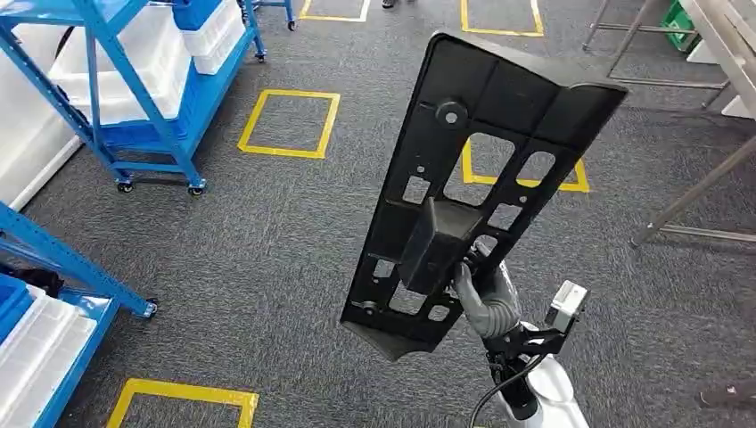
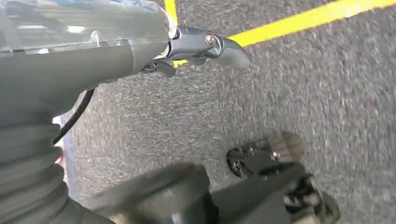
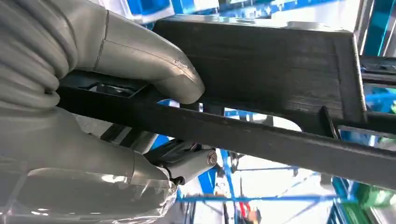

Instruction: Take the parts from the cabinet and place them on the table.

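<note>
A long black plastic part [image 1: 472,169] with several cut-outs and a raised block near its middle is held up above the carpet, tilted to the right. My right hand [image 1: 486,299] grips it near its lower end. Close up, the thumb [image 3: 149,60] presses on the black part [image 3: 261,88] while the fingers [image 3: 187,163] curl under it. My left hand [image 2: 201,46] hangs over the grey carpet with its fingers open and nothing in them.
Blue wheeled shelving [image 1: 134,89] with white bins stands at the far left, and another blue rack [image 1: 53,303] lies near left. Metal table legs [image 1: 695,187] stand at the right. Yellow floor squares [image 1: 290,125] mark the grey carpet.
</note>
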`<control>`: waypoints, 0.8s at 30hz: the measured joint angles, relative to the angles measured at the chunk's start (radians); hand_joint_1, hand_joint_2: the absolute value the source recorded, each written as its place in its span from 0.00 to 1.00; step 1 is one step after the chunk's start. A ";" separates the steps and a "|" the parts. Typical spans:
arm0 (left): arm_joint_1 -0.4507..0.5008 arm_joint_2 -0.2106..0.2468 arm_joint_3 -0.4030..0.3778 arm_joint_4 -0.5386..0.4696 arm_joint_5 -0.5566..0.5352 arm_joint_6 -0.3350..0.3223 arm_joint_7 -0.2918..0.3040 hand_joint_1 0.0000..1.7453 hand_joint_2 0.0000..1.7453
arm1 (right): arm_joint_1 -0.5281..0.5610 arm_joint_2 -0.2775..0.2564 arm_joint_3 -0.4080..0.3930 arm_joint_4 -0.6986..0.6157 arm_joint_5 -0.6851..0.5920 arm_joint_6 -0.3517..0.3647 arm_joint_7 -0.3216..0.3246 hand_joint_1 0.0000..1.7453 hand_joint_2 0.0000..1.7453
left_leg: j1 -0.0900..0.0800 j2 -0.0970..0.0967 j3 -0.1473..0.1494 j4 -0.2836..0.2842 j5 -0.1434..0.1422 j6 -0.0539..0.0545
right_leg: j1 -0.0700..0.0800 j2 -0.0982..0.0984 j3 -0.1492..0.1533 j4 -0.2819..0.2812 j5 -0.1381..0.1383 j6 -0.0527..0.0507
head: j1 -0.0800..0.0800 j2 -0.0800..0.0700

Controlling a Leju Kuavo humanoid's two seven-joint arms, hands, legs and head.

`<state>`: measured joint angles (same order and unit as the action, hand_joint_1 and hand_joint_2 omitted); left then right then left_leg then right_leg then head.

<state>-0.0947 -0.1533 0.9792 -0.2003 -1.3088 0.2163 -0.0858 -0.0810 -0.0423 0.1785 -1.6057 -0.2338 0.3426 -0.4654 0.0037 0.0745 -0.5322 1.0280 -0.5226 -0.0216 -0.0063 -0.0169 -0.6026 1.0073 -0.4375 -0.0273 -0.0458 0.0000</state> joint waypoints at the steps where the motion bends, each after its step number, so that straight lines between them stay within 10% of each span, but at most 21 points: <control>1: 0.002 0.000 0.000 0.000 0.003 0.000 -0.003 0.00 1.00 | -0.004 0.000 -0.001 -0.003 0.001 0.000 0.002 1.00 1.00 | 0.002 -0.035 -0.029 0.066 -0.038 -0.001 | 0.000 0.008 -0.001 0.000 0.001 -0.005 | 0.000 0.000; 3: 0.005 0.000 0.002 0.000 0.013 0.000 -0.007 0.00 1.00 | -0.005 0.003 0.000 -0.006 0.002 0.000 0.004 1.00 1.00 | 0.003 -0.063 -0.113 0.238 -0.109 -0.005 | 0.002 0.036 -0.001 0.000 0.001 -0.008 | 0.000 0.000; 5: 0.000 0.000 0.003 0.000 0.017 0.000 -0.018 0.00 1.00 | -0.004 0.003 -0.001 -0.006 0.012 -0.005 0.006 1.00 1.00 | 0.003 -0.065 -0.147 0.293 -0.102 -0.005 | 0.003 0.063 0.000 0.002 0.001 -0.008 | 0.000 0.000; 8: 0.004 0.000 0.003 0.000 0.020 0.003 -0.024 0.00 1.00 | -0.002 0.003 -0.002 -0.016 0.072 -0.049 0.000 1.00 1.00 | 0.007 -0.095 -0.053 0.068 0.040 0.003 | 0.002 0.111 0.004 0.010 -0.002 -0.003 | 0.000 0.000; 10: 0.008 0.000 0.004 0.000 0.020 0.001 -0.024 0.00 1.00 | 0.004 -0.003 -0.011 -0.037 0.121 -0.087 -0.006 1.00 1.00 | 0.015 -0.178 -0.024 -0.017 0.046 0.007 | 0.005 0.131 -0.009 0.023 -0.004 0.009 | 0.000 0.000; 14: 0.004 -0.001 0.005 0.000 0.014 -0.007 -0.022 0.00 1.00 | 0.055 -0.043 -0.051 -0.112 0.191 -0.134 0.008 1.00 1.00 | 0.016 -0.134 -0.018 -0.030 0.057 0.034 | -0.005 0.173 -0.016 0.012 0.005 0.041 | 0.000 0.000; 16: 0.004 -0.001 0.005 0.000 0.013 -0.010 -0.021 0.00 1.00 | 0.070 -0.062 -0.073 -0.148 0.214 -0.146 0.019 1.00 1.00 | 0.009 -0.103 -0.012 -0.038 0.060 0.046 | 0.002 0.062 -0.052 0.087 -0.048 0.041 | 0.000 0.000; 19: 0.014 -0.001 0.005 0.000 0.014 -0.010 -0.021 0.00 1.00 | 0.105 -0.082 -0.102 -0.190 0.219 -0.147 0.021 1.00 1.00 | 0.001 -0.056 -0.012 -0.038 0.055 0.051 | -0.005 0.027 -0.161 0.310 -0.144 0.050 | 0.000 0.000; 20: 0.015 -0.002 0.005 0.000 0.014 -0.011 -0.021 0.00 1.00 | 0.116 -0.090 -0.113 -0.200 0.219 -0.146 0.021 1.00 1.00 | 0.000 -0.042 -0.011 -0.037 0.054 0.051 | -0.008 0.026 -0.169 0.325 -0.137 0.052 | 0.000 0.000; 22: 0.014 -0.003 0.005 0.000 0.014 -0.011 -0.021 0.00 1.00 | 0.128 -0.100 -0.126 -0.214 0.220 -0.146 0.022 1.00 1.00 | 0.000 -0.016 -0.008 -0.037 0.049 0.048 | -0.009 0.018 -0.110 0.216 -0.070 0.054 | 0.000 0.000; 24: 0.013 -0.005 0.005 0.000 0.017 -0.013 -0.022 0.00 1.00 | 0.139 -0.106 -0.139 -0.233 0.228 -0.151 0.023 1.00 1.00 | -0.001 0.005 0.000 -0.036 0.041 0.041 | -0.007 -0.035 0.000 0.025 -0.004 0.049 | 0.000 0.000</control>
<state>-0.0814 -0.1587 0.9846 -0.2003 -1.2917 0.2033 -0.1076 0.0580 -0.1480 0.0393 -1.8387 -0.0054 0.1915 -0.4425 0.0026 0.0796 -0.5317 0.9925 -0.4815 0.0191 -0.0133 -0.0519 -0.6029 1.0322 -0.4420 0.0220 -0.0454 0.0000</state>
